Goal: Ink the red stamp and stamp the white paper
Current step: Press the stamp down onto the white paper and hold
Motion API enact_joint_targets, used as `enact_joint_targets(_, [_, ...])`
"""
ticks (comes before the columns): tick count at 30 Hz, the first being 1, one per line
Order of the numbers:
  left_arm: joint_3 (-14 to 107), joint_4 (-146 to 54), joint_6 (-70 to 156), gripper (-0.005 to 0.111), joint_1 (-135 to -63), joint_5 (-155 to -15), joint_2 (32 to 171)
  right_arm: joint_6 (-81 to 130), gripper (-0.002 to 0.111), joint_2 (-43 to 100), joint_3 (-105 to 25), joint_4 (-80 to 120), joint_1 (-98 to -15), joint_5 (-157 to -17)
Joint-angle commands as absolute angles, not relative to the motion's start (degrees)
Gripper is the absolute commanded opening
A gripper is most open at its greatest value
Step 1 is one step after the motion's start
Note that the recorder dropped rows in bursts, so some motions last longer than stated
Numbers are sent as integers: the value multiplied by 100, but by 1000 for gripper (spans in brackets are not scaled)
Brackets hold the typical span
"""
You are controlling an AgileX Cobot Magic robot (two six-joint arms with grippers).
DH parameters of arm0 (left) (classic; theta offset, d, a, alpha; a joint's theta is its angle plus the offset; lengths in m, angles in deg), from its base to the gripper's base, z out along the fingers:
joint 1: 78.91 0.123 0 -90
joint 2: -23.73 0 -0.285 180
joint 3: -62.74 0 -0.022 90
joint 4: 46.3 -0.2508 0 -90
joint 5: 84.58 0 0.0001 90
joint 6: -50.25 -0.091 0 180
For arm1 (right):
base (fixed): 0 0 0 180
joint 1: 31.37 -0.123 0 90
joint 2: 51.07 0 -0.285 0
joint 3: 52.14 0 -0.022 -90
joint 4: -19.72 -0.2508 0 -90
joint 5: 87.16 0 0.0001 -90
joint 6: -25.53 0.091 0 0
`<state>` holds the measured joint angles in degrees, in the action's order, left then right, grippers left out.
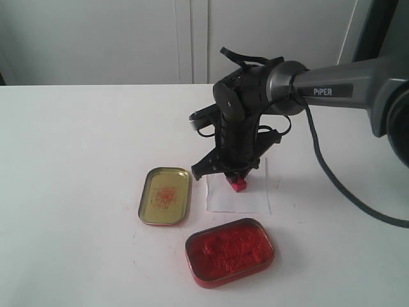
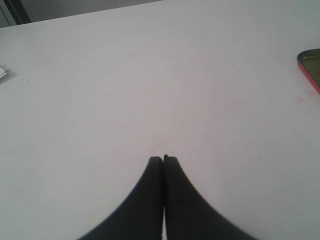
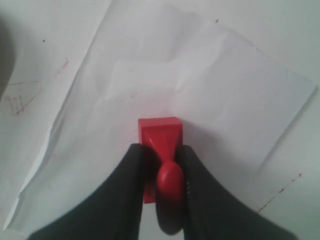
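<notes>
Down on the white paper (image 1: pixel 239 201), our right gripper (image 3: pixel 161 150) clamps the red stamp (image 1: pixel 238 184), left gripper (image 2: pixel 163 159) pinched together; we judge inking done, lift-off left.

Stamp (image 1: pixel 238 184): small, bright red plastic, with a square block base and a narrow handle ending in a rounded knob. It's upright, base down, pinched at the handle by the right gripper (image 1: pixel 235 176). It sits roughly mid-sheet over the paper (image 1: pixel 246 203); base looks on or just above the sheet, can't confirm contact.

Paper: thin white sheet, roughly square, lying flat just right of scene centre. The wrist view shows soft creases and a few faint red smudges on it. No clear imprint visible around the base.
</notes>
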<state>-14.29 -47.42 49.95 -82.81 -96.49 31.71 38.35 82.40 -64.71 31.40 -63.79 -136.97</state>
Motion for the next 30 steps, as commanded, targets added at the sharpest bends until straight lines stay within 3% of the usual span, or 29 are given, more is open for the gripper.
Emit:
enact_joint_targets(1, [-1448, -4727, 4979, 0, -8277, -9659, 3152, 3873, 0, 8859, -6274, 3114, -6335, -13812])
enact_joint_targets(30, [-1448, -4727, 4979, 0, -8277, -9659, 3152, 3779, 0, 9029, -6274, 2573, -6335, -13422])
